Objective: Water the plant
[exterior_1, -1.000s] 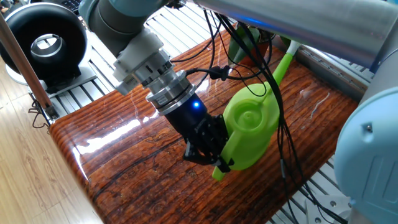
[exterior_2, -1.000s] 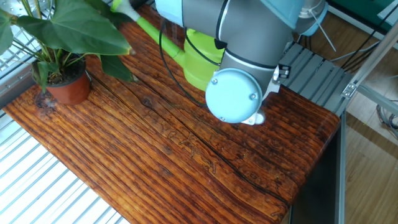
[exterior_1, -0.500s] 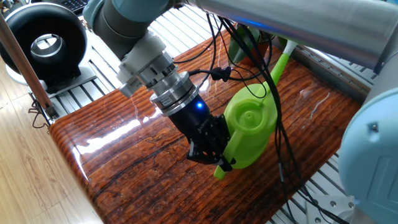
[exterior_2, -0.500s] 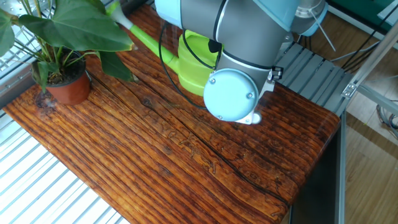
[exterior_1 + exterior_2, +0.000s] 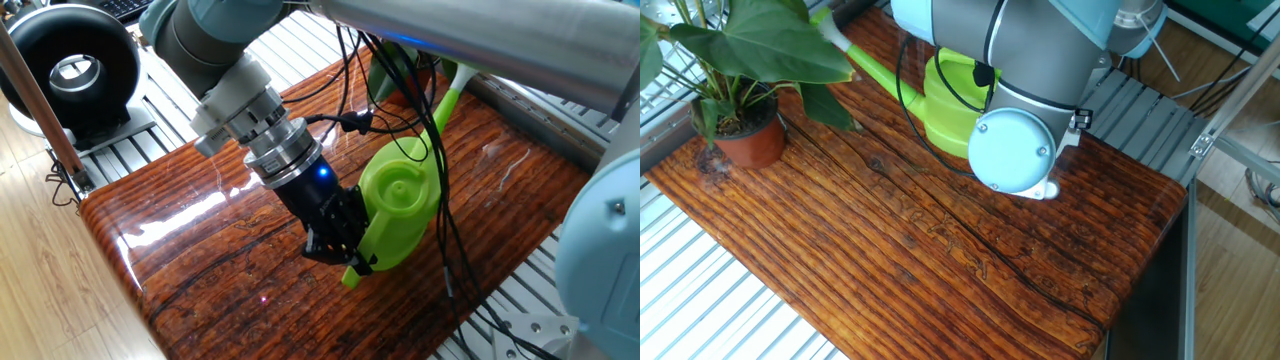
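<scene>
Currently, in one fixed view, the black two-finger gripper [image 5: 345, 255] is clamped on the handle at the rear of the lime-green plastic watering can [image 5: 400, 205]. The can's long spout rises away from the gripper toward the far edge of the dark wooden table [image 5: 200, 250], where the small houseplant is largely hidden behind black cables [image 5: 440, 170]. Compared with one second ago, the arm and can have shifted slightly toward that far edge; the grip is unchanged.

In the other fixed view, the gripper is hidden behind the grey-and-blue arm joint [image 5: 1012, 150], so its state cannot be read here. The can's spout tip sits just beside the leaves of the small houseplant with broad dark green leaves in a reddish-brown terracotta pot [image 5: 745, 140], which stands at the table's corner, well apart from the can body. Over the last second the can has moved nearer the pot.

Judgement: transport toward the plant is under way. The spout must still clear the leaves and reach over the soil before tilting.
</scene>
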### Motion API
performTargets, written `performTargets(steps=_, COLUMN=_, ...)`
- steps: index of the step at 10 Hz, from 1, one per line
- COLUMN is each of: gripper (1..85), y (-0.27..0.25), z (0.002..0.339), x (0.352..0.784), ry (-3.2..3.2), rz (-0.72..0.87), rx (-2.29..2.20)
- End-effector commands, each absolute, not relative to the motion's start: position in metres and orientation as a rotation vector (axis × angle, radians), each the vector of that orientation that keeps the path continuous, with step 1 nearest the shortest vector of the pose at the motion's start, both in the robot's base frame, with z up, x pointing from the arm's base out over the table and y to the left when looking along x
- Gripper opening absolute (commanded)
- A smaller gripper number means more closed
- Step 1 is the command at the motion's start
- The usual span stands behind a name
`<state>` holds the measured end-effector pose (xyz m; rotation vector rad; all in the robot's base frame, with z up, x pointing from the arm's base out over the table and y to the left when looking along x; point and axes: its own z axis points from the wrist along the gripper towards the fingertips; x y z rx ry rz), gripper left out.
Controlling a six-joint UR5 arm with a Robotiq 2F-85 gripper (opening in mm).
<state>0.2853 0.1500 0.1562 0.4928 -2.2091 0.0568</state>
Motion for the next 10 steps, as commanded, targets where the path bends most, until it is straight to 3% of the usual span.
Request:
performTargets(steps=1, gripper=1.3, y=0.152, z=0.159, x=0.283, ry=-2.198, rz=0.042, rx=0.489)
performTargets(steps=7, gripper=1.3, y=0.125, z=0.18, x=0.276, ry=-2.099, rz=0.161, rx=0.503)
performTargets(steps=10, gripper=1.3, y=0.13, z=0.147, x=0.288, ry=-2.12, rz=0.117, rx=0.545)
